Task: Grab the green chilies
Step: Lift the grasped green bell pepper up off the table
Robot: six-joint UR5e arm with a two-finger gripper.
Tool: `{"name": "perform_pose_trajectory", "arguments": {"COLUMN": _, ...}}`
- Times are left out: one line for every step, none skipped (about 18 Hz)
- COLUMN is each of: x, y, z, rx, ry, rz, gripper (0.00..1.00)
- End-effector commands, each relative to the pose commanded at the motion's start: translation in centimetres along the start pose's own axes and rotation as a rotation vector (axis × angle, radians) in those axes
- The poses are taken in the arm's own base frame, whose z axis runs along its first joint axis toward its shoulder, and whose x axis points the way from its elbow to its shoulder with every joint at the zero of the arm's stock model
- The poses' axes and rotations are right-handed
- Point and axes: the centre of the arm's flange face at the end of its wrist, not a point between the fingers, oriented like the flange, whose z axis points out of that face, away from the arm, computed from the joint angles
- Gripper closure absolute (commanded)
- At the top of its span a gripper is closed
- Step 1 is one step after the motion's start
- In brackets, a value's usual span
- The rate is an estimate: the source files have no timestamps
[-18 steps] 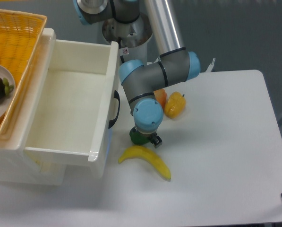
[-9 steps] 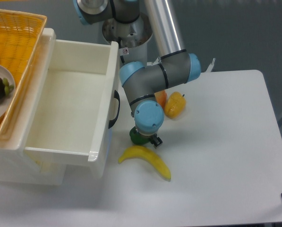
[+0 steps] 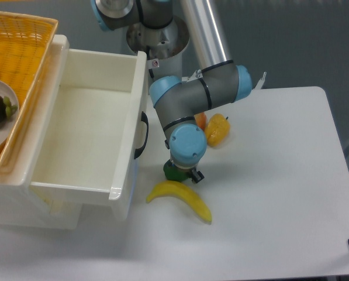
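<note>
the gripper (image 3: 183, 174) sits right on top of the green chilies (image 3: 173, 172), its wrist hiding the fingers, so i cannot tell whether it is clenched on them or released. the chilies show as a green sliver on the table (image 3: 279, 193), just at 12 o'clock of the banana (image 3: 180, 199) and at 7 o'clock of the yellow pepper (image 3: 218, 130), near the open drawer (image 3: 80, 140).

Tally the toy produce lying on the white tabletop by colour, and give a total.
Green: 1, the green chilies, under the gripper
Yellow: 2, the banana and the yellow pepper
Orange: 1, the orange pepper, mostly hidden by the arm
Total: 4
</note>
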Motion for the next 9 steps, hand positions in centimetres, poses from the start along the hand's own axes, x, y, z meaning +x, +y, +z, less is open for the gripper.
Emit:
{"name": "perform_pose_trajectory", "arguments": {"x": 0.0, "y": 0.7, "z": -1.1, "rx": 0.007, "ry": -0.018, "rz": -0.01, "gripper": 0.69}}
{"name": "perform_pose_trajectory", "arguments": {"x": 0.0, "y": 1.3, "z": -1.8, "rx": 0.014, "ry": -0.028, "rz": -0.02, "gripper": 0.69}}
{"name": "perform_pose_trajectory", "arguments": {"x": 0.0, "y": 2.1, "z": -2.5, "rx": 0.018, "ry": -0.039, "rz": -0.031, "gripper": 0.69}}
{"name": "perform_pose_trajectory", "arguments": {"x": 0.1, "y": 3.0, "z": -3.6, "rx": 0.028, "ry": -0.055, "rz": -0.046, "gripper": 0.69}}
{"name": "perform_pose_trajectory", "arguments": {"x": 0.2, "y": 3.8, "z": -4.7, "rx": 0.047, "ry": -0.07, "rz": -0.058, "gripper": 0.69}}
{"name": "perform_pose_trajectory", "arguments": {"x": 0.5, "y": 4.6, "z": -5.9, "rx": 0.067, "ry": -0.083, "rz": -0.074, "gripper": 0.69}}
{"name": "perform_pose_trajectory", "arguments": {"x": 0.8, "y": 5.4, "z": -6.7, "rx": 0.077, "ry": -0.085, "rz": -0.086, "gripper": 0.69}}
{"name": "perform_pose_trajectory", "arguments": {"x": 0.9, "y": 6.4, "z": -7.5, "rx": 0.087, "ry": -0.091, "rz": -0.103, "gripper": 0.69}}
{"name": "perform_pose_trajectory", "arguments": {"x": 1.0, "y": 7.0, "z": -8.1, "rx": 0.1, "ry": -0.098, "rz": -0.112, "gripper": 0.69}}
